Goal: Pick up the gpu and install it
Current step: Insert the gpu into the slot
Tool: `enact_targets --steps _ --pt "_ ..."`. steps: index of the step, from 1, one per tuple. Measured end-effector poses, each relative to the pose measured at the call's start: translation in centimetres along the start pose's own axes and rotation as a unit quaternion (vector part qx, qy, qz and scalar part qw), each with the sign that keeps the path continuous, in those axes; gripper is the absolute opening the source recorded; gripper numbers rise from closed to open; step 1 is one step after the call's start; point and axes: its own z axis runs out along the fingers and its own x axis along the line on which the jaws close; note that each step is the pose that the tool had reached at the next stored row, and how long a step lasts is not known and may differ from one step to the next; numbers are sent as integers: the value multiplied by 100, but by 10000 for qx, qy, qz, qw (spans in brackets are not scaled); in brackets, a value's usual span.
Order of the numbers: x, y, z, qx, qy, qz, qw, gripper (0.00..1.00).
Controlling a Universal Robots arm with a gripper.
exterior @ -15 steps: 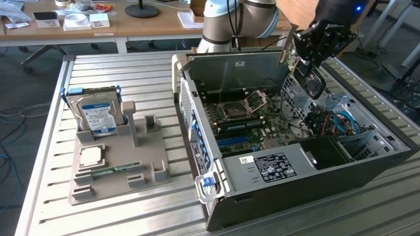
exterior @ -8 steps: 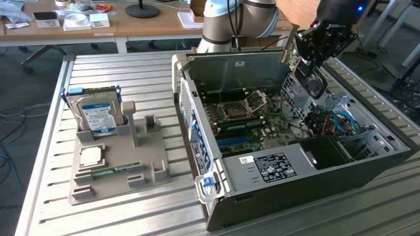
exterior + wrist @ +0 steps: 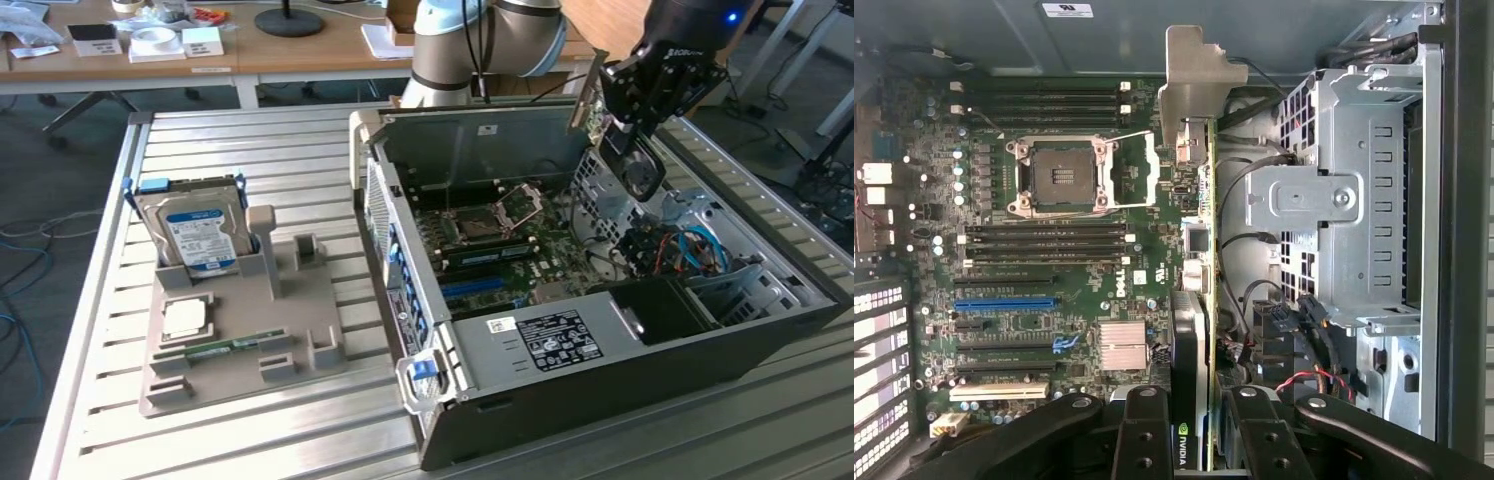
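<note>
The gpu hangs upright over the open computer case, at the exterior view's upper right, above the drive-cage side. Its dark face with a round fan shows, and its pale metal bracket sticks out along one end. My gripper is shut on the card's top edge. In the wrist view the gpu appears edge-on between the black fingers, bracket farthest from me. Below it lies the green motherboard with a blue slot; the card is above the board and to one side of that slot.
A grey drive cage and loose cables sit close beside the hanging card. On the slatted table, a beige holder carries a hard drive, a processor and a memory stick.
</note>
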Motion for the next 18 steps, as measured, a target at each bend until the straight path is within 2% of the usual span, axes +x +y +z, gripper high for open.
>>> enact_targets --steps 7,11,15,18 --pt "0 0 0 -1 0 -15 10000 27" --pt "1 0 1 -11 9 -228 9997 27" --pt "1 0 2 -28 21 -564 9984 27" --pt "1 0 3 -41 32 -841 9964 27"
